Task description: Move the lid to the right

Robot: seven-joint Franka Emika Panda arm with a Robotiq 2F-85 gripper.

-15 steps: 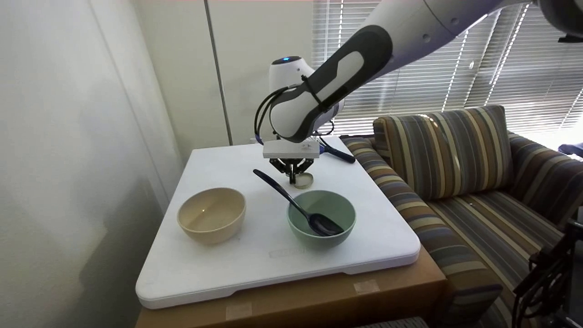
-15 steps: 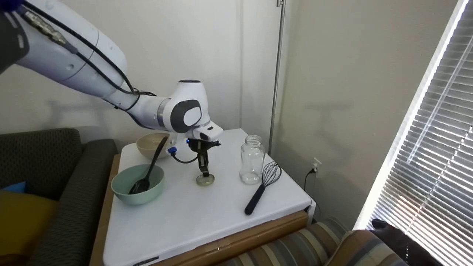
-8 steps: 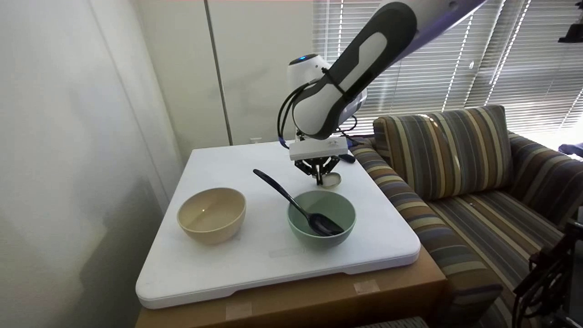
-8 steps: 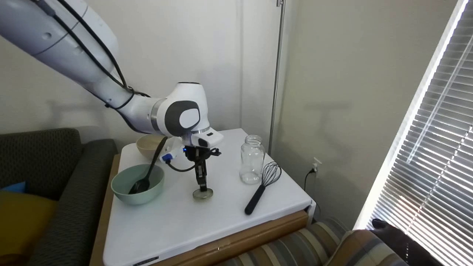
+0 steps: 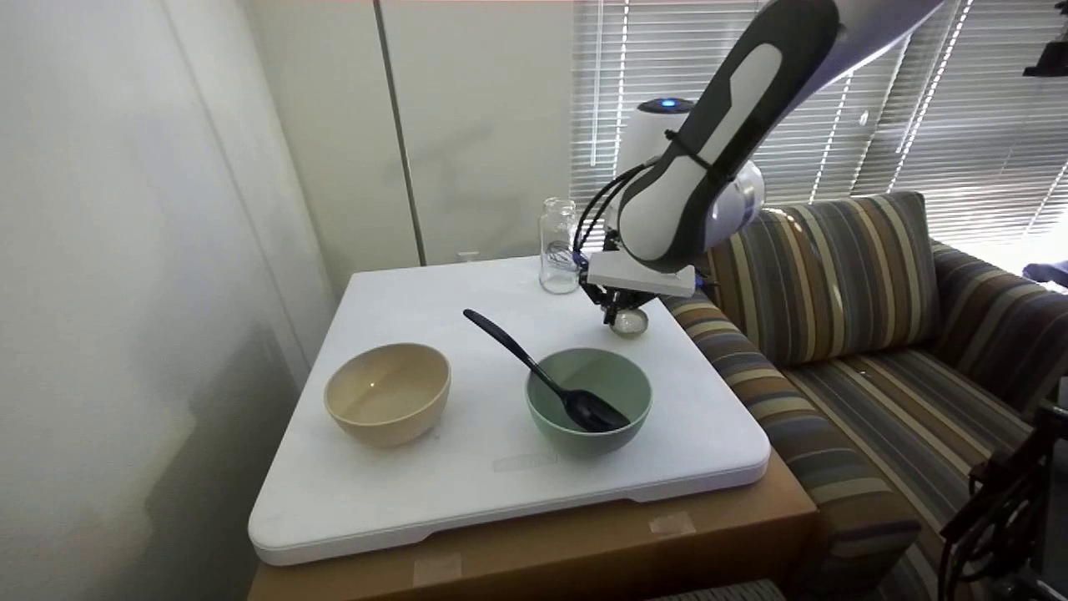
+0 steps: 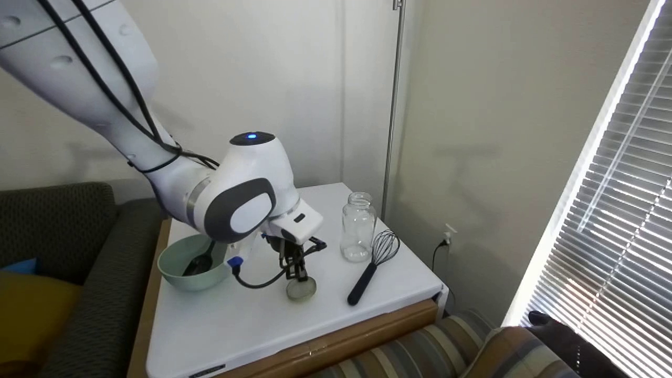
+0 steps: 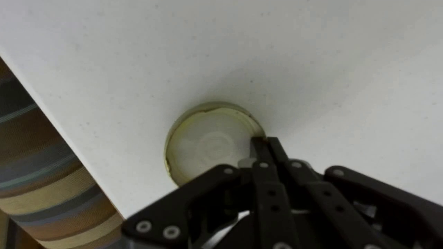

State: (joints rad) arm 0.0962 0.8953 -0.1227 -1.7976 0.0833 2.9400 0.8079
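Note:
The lid is a small round pale cream disc with a yellowish rim, its hollow side facing up. It shows in both exterior views and in the wrist view. My gripper is shut on the lid's rim, one finger inside the rim and one outside. The fingers also show in both exterior views. In an exterior view the lid looks tilted. It is at or just above the white table; I cannot tell whether it touches. The gripper hides the lid's near edge in the wrist view.
A green bowl with a black spoon stands on the white table, near a beige bowl. A clear glass jar and a whisk lie beyond. A striped couch borders the table edge.
My gripper has carried the lid to the right in an exterior view, toward the couch-side edge. The wrist has turned and the lid now tilts. The glass jar has come into view behind the arm.

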